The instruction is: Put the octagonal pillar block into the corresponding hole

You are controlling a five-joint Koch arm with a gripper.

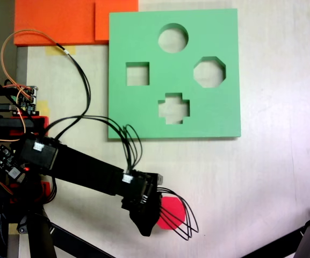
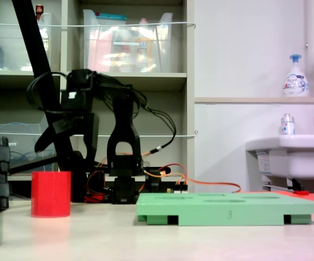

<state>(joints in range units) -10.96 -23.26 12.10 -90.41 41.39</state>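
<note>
The pale worktop [image 1: 262, 177] carries everything, and the largest thing on it is the flat green foam board [image 1: 224, 115], lying toward the top of the fixed view that looks down. Four cutouts pierce it: a round one, a square one, a cross-shaped one, and the corresponding hole [image 1: 209, 72], eight-sided, near the board's right edge in that view. In the low side-on fixed view the green foam board [image 2: 230, 209] lies to the right, well apart from the block.

Next in size is the black arm [image 1: 85, 169], reaching from its base at the left edge down and rightward across the worktop, trailing loops of black cable.

The octagonal pillar block [image 1: 173, 214] stands upright on the worktop below the board, its red top half hidden under the arm's end. From the side the octagonal pillar block [image 2: 50, 194] stands free on the surface, long axis vertical, nothing gripping it.

The fingers [image 2: 64, 128] hang higher than the block, clearly raised off its top. One prong splays down and to the left and the other hangs straight, so I judge them released and empty. In the view from above, the fingers [image 1: 146, 226] overlap the block's left side.

The coming move turns on this: the block sits to the right of the fingers, so the approach is sideways and down, while the hole lies up and to the right in the downward-looking view.
</note>
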